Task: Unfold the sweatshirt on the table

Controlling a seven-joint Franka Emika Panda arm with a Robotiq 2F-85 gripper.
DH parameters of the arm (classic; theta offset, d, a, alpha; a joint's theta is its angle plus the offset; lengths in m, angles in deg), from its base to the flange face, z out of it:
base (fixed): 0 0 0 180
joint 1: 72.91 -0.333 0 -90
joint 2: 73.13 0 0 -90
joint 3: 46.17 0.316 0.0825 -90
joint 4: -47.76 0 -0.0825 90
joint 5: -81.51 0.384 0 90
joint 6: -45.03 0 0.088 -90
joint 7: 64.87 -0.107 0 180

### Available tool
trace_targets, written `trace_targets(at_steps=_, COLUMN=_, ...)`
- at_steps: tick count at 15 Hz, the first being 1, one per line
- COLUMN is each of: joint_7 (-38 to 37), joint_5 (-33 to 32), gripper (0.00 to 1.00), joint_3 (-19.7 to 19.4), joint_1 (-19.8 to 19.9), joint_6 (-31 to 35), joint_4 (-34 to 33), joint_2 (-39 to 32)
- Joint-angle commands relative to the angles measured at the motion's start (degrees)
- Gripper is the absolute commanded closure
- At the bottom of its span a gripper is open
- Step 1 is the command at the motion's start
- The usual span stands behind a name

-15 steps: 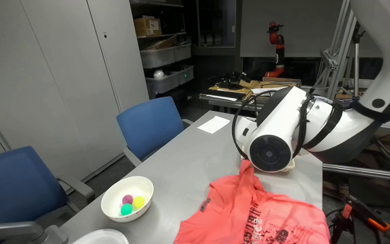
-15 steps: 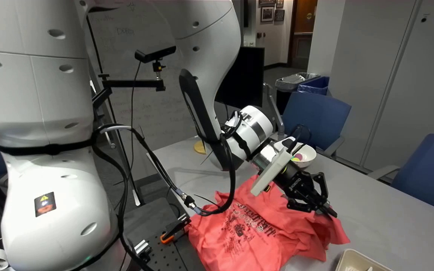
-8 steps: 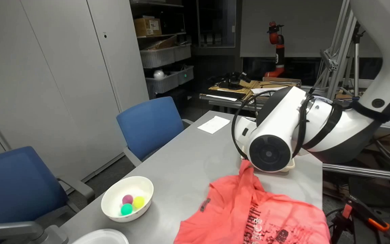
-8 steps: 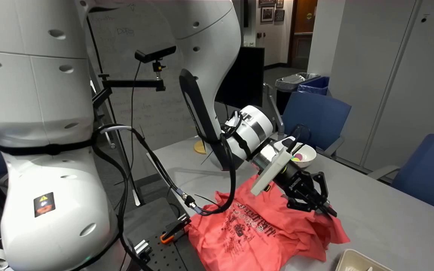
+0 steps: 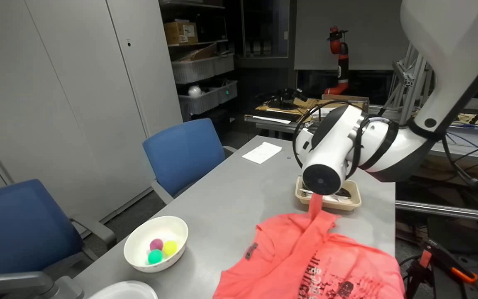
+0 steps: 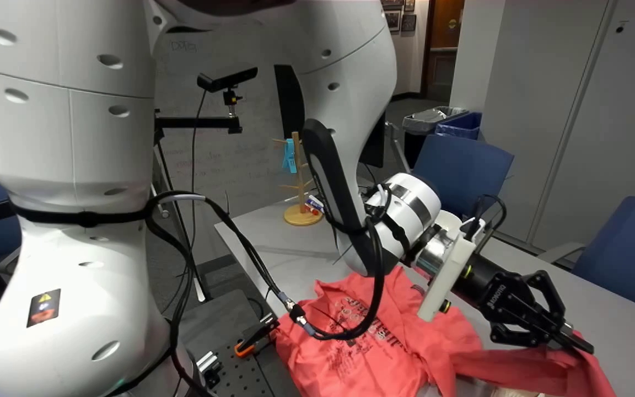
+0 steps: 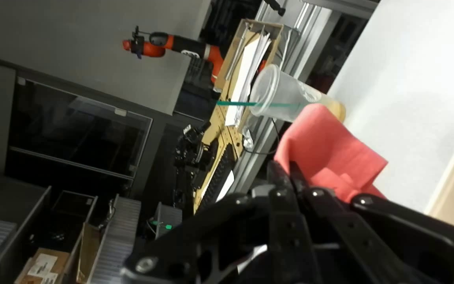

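Wrist view: held one end of the sweatshirt [image 7: 329,144] in the fully closed gripper [image 7: 288,173]. Showed, in an exterior view, the rumpled body on the table [image 5: 230,199], beside the tray [image 5: 352,205]. Appeared to be at the spreading step; next required, probably, laying that end flat, clear of the tray.

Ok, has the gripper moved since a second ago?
Yes. In an exterior view the gripper is farther right in the picture, away from the orange-and-black clamp, and slightly higher above the table; part of the sweatshirt came along.
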Motion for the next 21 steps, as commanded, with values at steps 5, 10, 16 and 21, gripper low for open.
trace_targets(at_steps=5, joint_7=-3.3, joint_5=-1.3, gripper=0.72, joint_3=0.4, joint_1=3.9, joint_6=-9.1, joint_4=-6.4, joint_2=-9.0)
trace_targets(at_steps=10, joint_7=-2.0, joint_5=-0.3, gripper=0.42, joint_3=1.0, joint_1=4.0, joint_6=-9.6, joint_4=-8.3, joint_2=-8.4)
trace_targets(at_steps=16, joint_7=0.6, joint_5=3.2, gripper=0.0, joint_3=3.2, joint_1=3.7, joint_6=-6.9, joint_4=-10.1, joint_2=-3.3)
trace_targets(at_steps=21, joint_7=7.5, joint_5=13.0, gripper=0.0, joint_3=5.1, joint_1=3.5, joint_6=-4.3, joint_4=-12.4, joint_2=2.0)
